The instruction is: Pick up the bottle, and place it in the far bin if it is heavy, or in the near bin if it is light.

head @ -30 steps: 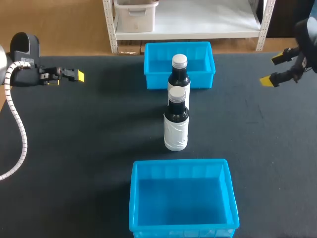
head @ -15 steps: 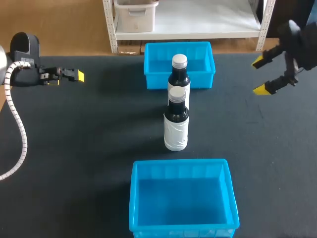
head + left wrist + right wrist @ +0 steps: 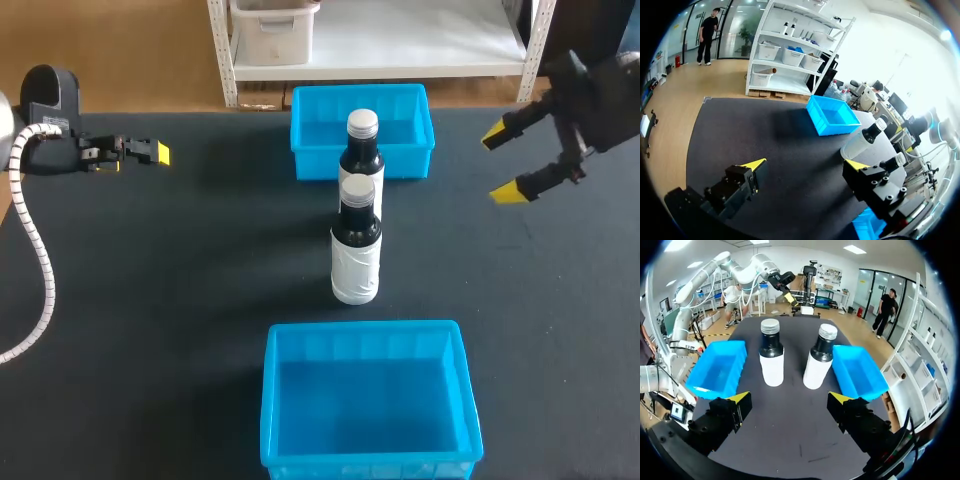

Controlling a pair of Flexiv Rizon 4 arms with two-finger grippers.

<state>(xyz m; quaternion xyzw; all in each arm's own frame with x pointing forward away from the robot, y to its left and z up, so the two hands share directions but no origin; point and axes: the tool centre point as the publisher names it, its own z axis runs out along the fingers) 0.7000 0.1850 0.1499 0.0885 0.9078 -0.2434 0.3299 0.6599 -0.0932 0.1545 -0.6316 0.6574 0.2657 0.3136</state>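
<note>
Head view: white labels on near bottle (image 3: 355, 262) and far bottle (image 3: 361, 152), print illegible; far bottle's base hidden; left gripper (image 3: 807, 165), right gripper (image 3: 502, 163) spread, empty.

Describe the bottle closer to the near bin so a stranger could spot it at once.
On the dark table, two blue bins sit in line, far bin and near bin. Two dark, white-labelled bottles stand between them. Yours is the bottle in the open middle; the other bottle stands close by the far bin.
</note>
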